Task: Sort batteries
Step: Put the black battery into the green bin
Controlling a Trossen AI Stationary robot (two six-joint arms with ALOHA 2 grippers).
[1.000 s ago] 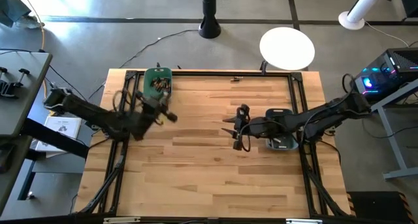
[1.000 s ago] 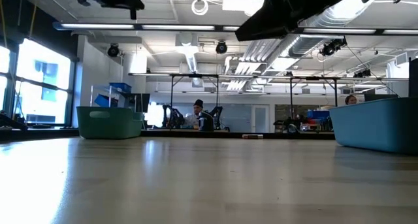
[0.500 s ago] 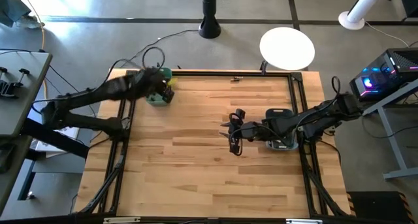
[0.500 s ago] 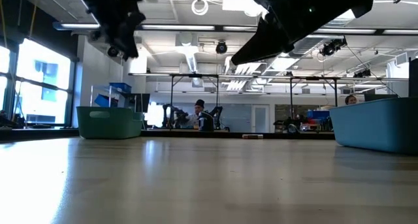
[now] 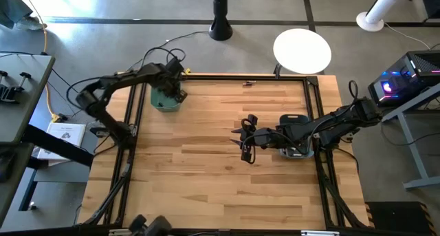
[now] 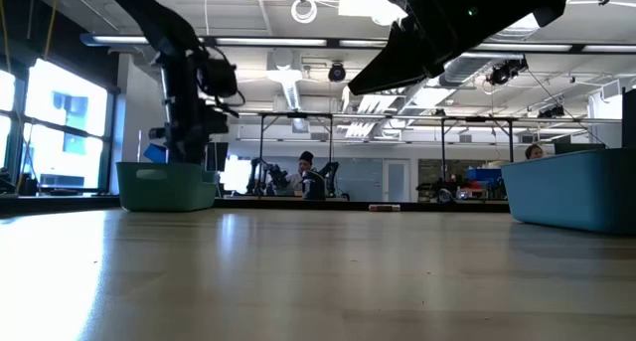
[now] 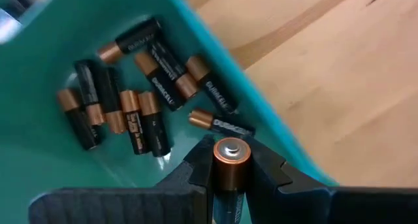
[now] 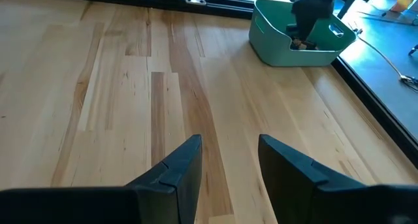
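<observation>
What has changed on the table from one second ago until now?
The left arm swung from the table's left part toward the far edge; its tool now hangs over the green bin, shut on a copper-topped battery above the other batteries lying inside. The right tool shifted slightly and hovers open over the bare wood. The green bin and the blue-grey bin stayed in place.

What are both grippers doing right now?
Left gripper: shut on a battery above the green bin.
Right gripper: open, empty, over the table.
</observation>
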